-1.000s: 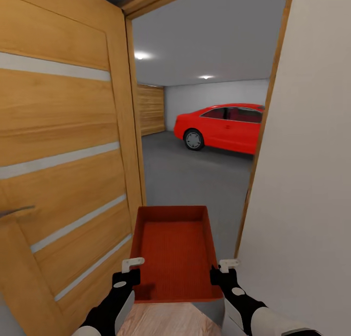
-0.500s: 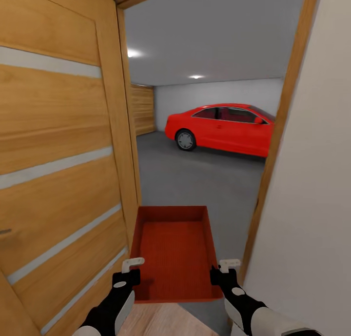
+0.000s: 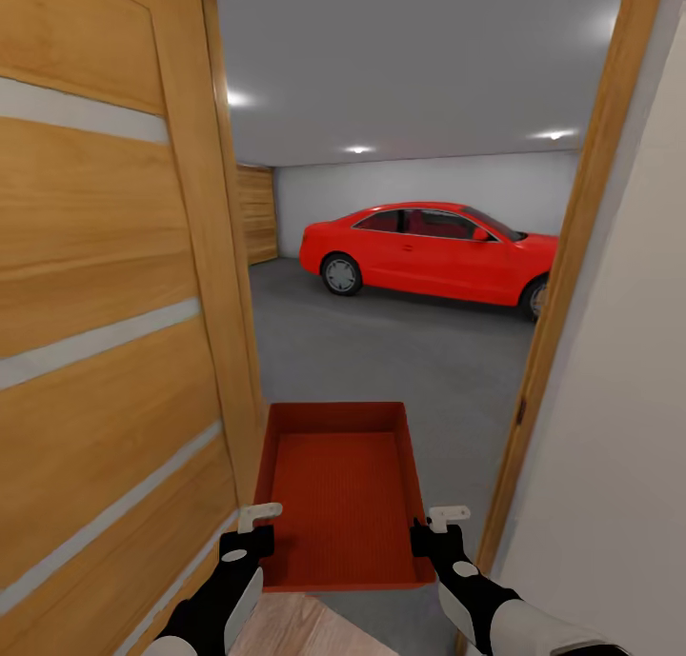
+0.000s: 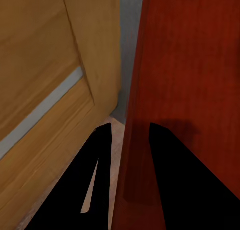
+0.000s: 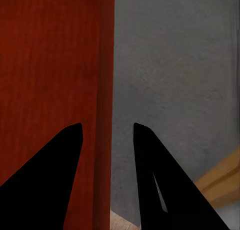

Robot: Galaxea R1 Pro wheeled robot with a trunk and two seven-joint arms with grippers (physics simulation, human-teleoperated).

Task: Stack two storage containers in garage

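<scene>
We stand at the doorway, carrying one orange-red ribbed topless plastic bin (image 3: 341, 489) out in front at 6 o'clock in the head view, long axis pointing into the garage. The left claw (image 3: 250, 530) pinches the bin's left side wall near its near corner, and the right claw (image 3: 440, 527) pinches the right wall opposite; in each wrist view a wall runs up between the two dark fingers (image 4: 172, 185), one inside and one outside, both claws narrowed onto the thin rim. We judge the two-sided hold keeps the bin level and narrow enough to pass between the orange wooden door with pale glass slits (image 3: 105, 332) at 9 o'clock and the wooden door frame (image 3: 572, 285) at 3 o'clock. The bin's left wall runs close beside the door edge; they do not touch. Dark grey concrete floor (image 3: 400, 351) lies ahead, the red car (image 3: 429, 248) at 12 o'clock, its nose cut off by the frame. A sliver of light wood plank flooring (image 3: 295, 632) sits beneath us. The bin's underside is hidden.
</scene>
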